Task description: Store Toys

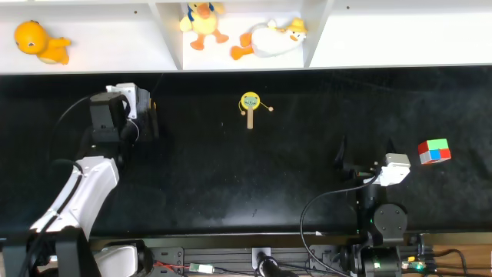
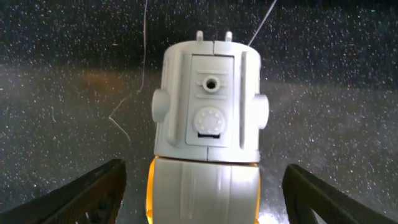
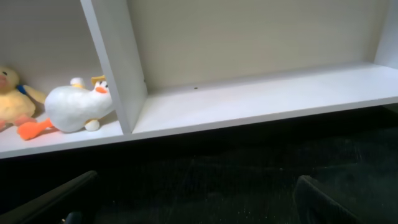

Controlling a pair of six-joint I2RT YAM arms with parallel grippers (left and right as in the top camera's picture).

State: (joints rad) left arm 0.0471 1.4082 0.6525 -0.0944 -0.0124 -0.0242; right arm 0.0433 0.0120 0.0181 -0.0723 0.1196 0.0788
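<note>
Grey-white robot toy (image 2: 208,118) sits on the black surface (image 1: 307,185) between the left end effector (image 2: 204,169) fingers, which are spread wide and not touching it. Right end effector (image 3: 193,205) is also spread apart, holding nothing, and faces the shelf (image 3: 261,99). Small rattle (image 1: 250,104) lies mid-surface, colour cube (image 1: 434,151) far right, white duck (image 3: 78,107) in the middle shelf bay.

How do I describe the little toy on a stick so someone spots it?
Look at the black table by the white shelf. Near its middle, in front of the compartment holding the white plush duck, lies the rattle drum. It alone has a round yellow head on a wooden stick, unlike the blocky multicoloured cube far right.
</note>
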